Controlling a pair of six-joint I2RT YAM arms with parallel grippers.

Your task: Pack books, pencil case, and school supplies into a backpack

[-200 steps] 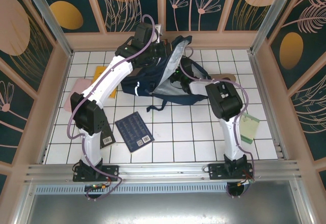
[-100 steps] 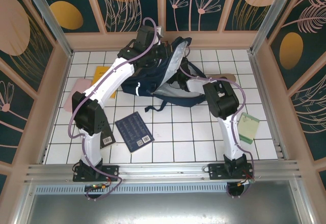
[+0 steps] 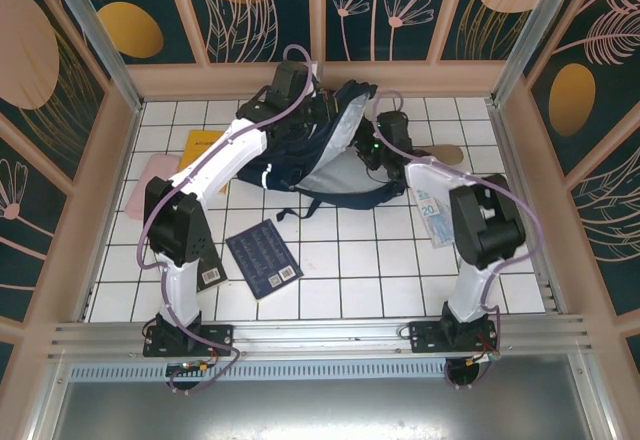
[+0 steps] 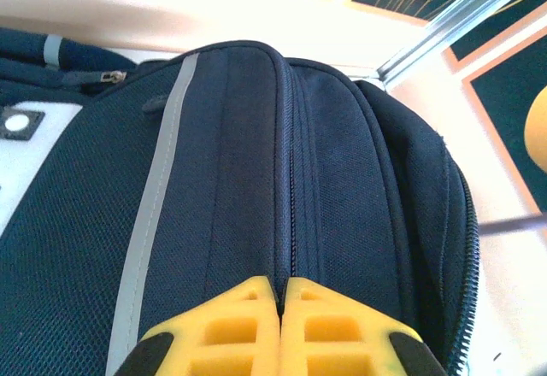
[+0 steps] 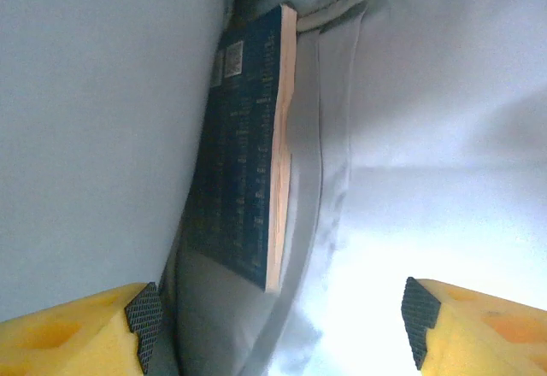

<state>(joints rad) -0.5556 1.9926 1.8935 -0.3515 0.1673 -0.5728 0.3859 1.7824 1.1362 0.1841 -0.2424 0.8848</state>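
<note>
Desk [image 3: 400,260]: white tiles, floral panels [image 3: 250,0] around.
Backpack [image 3: 283,168]: far centre, open.
Left claw [image 4: 280,295]: closed, pinching backpack seam.
Right claw [image 5: 282,320]: open inside backpack, book [image 5: 244,154] against lining [image 5: 427,137].
Change: right elbow [image 3: 485,222] swung rightward.

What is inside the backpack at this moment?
One navy blue book lies against the grey lining of the backpack. Anything deeper is covered by fabric.

Inside the backpack [image 5: 444,137] a navy book [image 5: 244,154] stands on edge against one wall; the pale hollow beside it is open. A second navy book [image 3: 263,258] blocks the tiles [image 3: 350,270] beside the left arm [image 3: 175,230].
</note>
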